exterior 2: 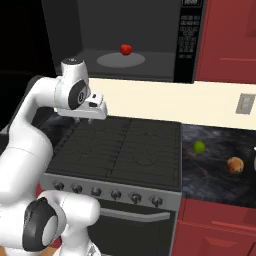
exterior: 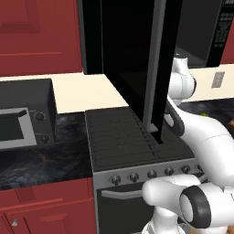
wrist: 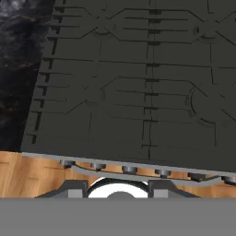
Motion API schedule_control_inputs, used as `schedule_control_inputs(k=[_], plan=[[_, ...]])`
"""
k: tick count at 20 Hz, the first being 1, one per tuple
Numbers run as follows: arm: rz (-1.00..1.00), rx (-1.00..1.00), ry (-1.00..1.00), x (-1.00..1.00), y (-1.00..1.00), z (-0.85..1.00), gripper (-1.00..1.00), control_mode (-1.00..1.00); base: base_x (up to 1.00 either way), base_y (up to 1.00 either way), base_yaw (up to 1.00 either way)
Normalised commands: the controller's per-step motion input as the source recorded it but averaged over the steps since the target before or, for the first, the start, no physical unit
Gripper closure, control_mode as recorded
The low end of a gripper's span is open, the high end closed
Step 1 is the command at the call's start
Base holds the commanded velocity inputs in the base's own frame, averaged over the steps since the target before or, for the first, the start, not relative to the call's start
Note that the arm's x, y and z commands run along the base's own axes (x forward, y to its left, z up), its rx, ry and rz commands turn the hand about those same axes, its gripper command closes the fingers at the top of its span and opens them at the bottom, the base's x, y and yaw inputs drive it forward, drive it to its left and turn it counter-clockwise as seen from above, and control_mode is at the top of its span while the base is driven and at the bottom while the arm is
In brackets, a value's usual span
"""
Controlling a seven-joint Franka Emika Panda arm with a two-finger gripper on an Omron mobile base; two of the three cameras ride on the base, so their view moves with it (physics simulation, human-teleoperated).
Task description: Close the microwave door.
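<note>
A: Where is the microwave door [exterior: 132, 64] from the fingers [exterior 2: 89, 119]?

B: Swung wide open, standing up and off to the fingers' side, its grey bar handle [exterior: 154, 68] on the free edge; the microwave [exterior 2: 135, 40] sits above and beyond them, cavity open, a red tomato [exterior 2: 126, 49] on the turntable inside.

A: And the fingers themselves?

B: Pointing down over the stove [wrist: 138, 92], holding nothing as far as I can see; how wide they stand apart I cannot tell, the tips are barely visible.

A: So how should the push go?

B: My judgement: lift the hand, get it behind the outer face of the panel near the handle edge, and sweep it toward the cavity in one arc; pushing far from the hinge needs less force.

A: Anything in the way?

B: Nothing sits in the swing path; the small oven [exterior: 23, 121], a lime [exterior 2: 199, 146] and a brown round thing [exterior 2: 235, 165] rest on the tabletop, well apart from the fingers.
</note>
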Motion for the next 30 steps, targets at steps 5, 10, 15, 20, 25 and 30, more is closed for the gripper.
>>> schedule_control_inputs(k=[5, 10, 15, 20, 25, 30], plan=[[0.00, -0.02, -0.25, -0.52, 0.01, 0.01, -1.00, -1.00, 0.00, 0.00, 0.00], [0.00, 0.00, -0.62, -0.98, 0.00, 0.36, -1.00, -1.00, 0.00, 0.00, 0.00], [0.00, 0.05, -0.51, -1.00, -0.09, 0.82, -1.00, -1.00, 0.00, 0.00, 0.00], [-0.14, 0.00, -0.31, -1.00, -0.01, 0.62, -1.00, -1.00, 0.00, 0.00, 0.00], [-0.31, 0.00, -0.17, -1.00, 0.00, 0.41, -1.00, -1.00, 0.00, 0.00, 0.00], [-0.20, -0.02, -0.21, -1.00, 0.00, 0.47, -1.00, -1.00, 0.00, 0.00, 0.00]])
